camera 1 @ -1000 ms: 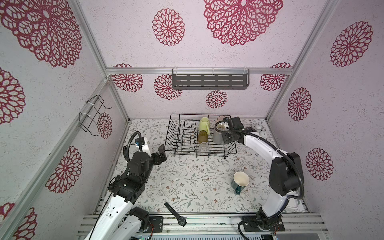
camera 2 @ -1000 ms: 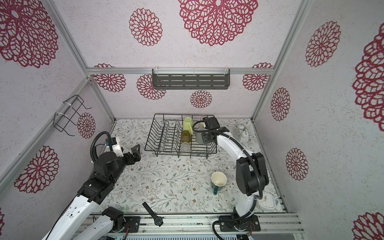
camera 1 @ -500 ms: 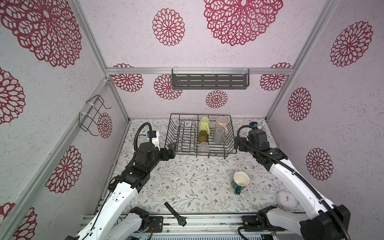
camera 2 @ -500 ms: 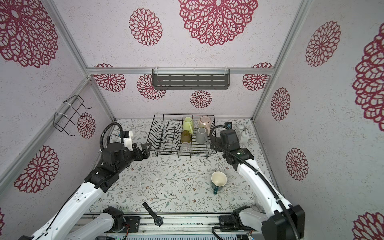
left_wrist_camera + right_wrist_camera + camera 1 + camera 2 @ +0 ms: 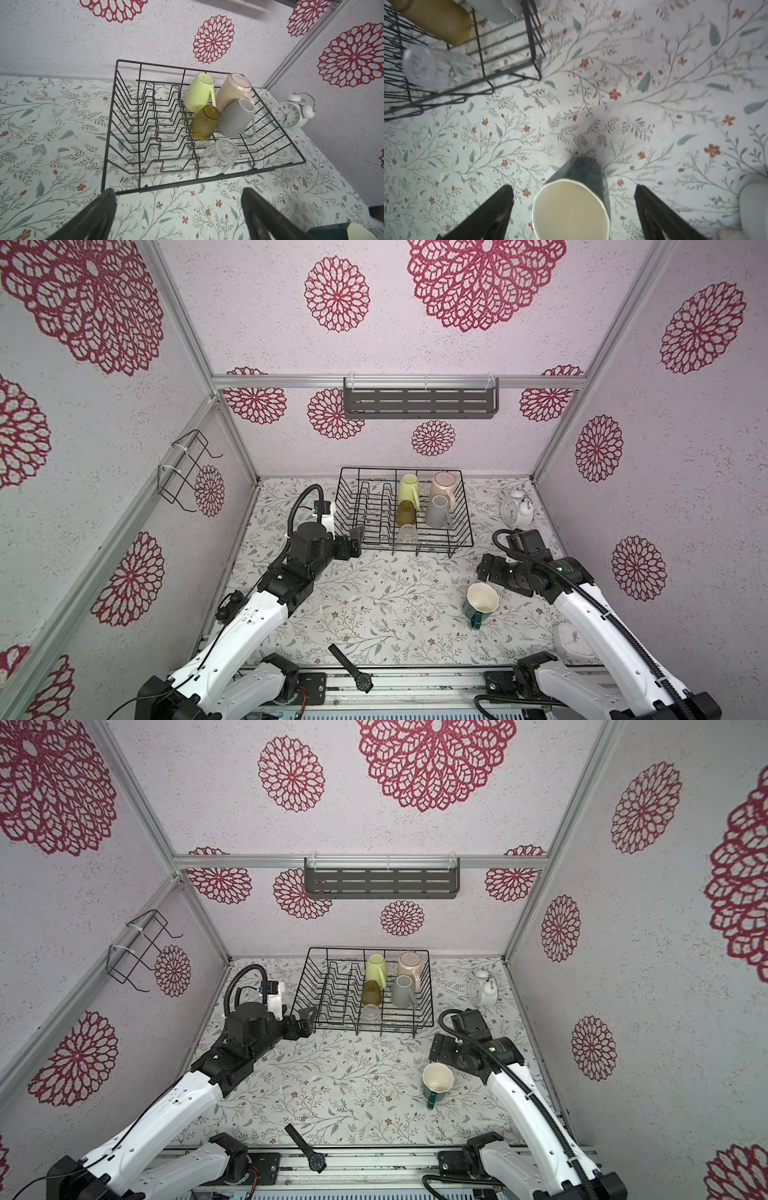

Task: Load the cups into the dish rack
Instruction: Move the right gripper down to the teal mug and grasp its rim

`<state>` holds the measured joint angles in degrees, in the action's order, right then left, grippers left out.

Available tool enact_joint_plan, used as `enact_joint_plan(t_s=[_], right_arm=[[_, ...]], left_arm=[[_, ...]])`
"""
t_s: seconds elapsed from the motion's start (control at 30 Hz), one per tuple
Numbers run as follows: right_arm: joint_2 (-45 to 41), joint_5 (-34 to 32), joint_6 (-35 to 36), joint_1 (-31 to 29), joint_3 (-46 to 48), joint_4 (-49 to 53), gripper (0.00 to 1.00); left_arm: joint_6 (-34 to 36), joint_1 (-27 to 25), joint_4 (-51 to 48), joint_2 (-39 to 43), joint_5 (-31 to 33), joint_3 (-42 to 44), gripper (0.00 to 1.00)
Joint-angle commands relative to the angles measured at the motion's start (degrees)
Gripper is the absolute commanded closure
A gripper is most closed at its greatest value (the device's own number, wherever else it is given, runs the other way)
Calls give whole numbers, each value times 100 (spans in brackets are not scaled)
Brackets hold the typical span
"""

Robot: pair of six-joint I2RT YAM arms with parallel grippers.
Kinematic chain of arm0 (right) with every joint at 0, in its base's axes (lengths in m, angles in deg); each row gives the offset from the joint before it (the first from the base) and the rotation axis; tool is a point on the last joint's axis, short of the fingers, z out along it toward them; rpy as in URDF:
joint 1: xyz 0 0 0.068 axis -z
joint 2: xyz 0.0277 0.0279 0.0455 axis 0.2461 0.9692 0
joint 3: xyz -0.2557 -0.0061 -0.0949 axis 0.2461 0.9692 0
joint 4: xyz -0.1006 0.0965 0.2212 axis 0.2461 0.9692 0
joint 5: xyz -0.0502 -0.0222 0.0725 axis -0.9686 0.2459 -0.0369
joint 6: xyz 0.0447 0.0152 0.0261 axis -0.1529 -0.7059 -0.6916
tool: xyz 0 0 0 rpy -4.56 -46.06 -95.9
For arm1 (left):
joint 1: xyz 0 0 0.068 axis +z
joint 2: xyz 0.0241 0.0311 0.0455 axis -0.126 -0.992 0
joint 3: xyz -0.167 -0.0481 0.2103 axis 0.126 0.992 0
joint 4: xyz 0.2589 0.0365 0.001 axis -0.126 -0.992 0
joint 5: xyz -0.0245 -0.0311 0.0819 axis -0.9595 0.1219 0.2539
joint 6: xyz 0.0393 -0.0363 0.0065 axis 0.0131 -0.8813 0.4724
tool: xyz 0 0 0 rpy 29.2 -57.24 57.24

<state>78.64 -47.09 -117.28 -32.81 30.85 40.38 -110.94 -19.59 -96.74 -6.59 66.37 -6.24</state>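
The black wire dish rack (image 5: pixel 464 512) stands at the back of the table. In it lie several cups: a yellow-green mug (image 5: pixel 408 486), a pink mug (image 5: pixel 444 485), a grey mug (image 5: pixel 437 511), an amber tumbler (image 5: pixel 405 513) and a clear glass (image 5: pixel 407 532). A dark teal mug (image 5: pixel 481 603) with a cream inside stands upright on the table at front right. My right gripper (image 5: pixel 573 187) hangs open just above and behind it, fingers either side of its rim, not touching. My left gripper (image 5: pixel 178 192) is open and empty at the rack's front left corner (image 5: pixel 353 541).
A white alarm clock (image 5: pixel 515 508) stands right of the rack. A second white clock (image 5: pixel 571 641) lies at front right under my right arm. A black wristwatch (image 5: pixel 351 668) lies at the front edge. A wire holder (image 5: pixel 187 472) and a slotted shelf (image 5: pixel 419 402) hang on the walls.
My right gripper let go of the grey mug in the rack, drew back to the right and came over the teal mug. My left gripper advanced to the rack's front left corner.
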Motion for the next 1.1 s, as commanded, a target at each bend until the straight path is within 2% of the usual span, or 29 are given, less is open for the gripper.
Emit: enact_joint_plan(t_s=[0.0,0.1,0.17,0.27,0.37,0.53,0.6,0.73,0.9,1.07], right_arm=[[21,-44,-119,21,-40,946,8],[186,-248,64,25,44,1153,11],[303,-9,177,30,146,1045,12],[390,529,183,22,335,726,21],[468,625,142,20,546,510,35],[572,637,156,-4,720,194,80],[563,715,130,-49,754,82,91],[475,976,-166,-280,878,-259,94],[351,950,-315,-486,756,-673,100],[176,1075,-316,-571,769,-1349,100]], left_arm=[[155,-67,315,-20,30,-128,3],[235,-85,333,-46,47,-120,3],[305,-83,344,-72,86,-132,3],[267,-89,157,-20,108,-206,3],[227,-103,257,124,140,-34,3],[203,-105,166,417,274,127,3],[289,-101,166,485,304,157,3],[273,-103,-73,543,323,26,3],[177,-109,40,587,127,98,3],[112,-105,-43,742,-18,87,3]])
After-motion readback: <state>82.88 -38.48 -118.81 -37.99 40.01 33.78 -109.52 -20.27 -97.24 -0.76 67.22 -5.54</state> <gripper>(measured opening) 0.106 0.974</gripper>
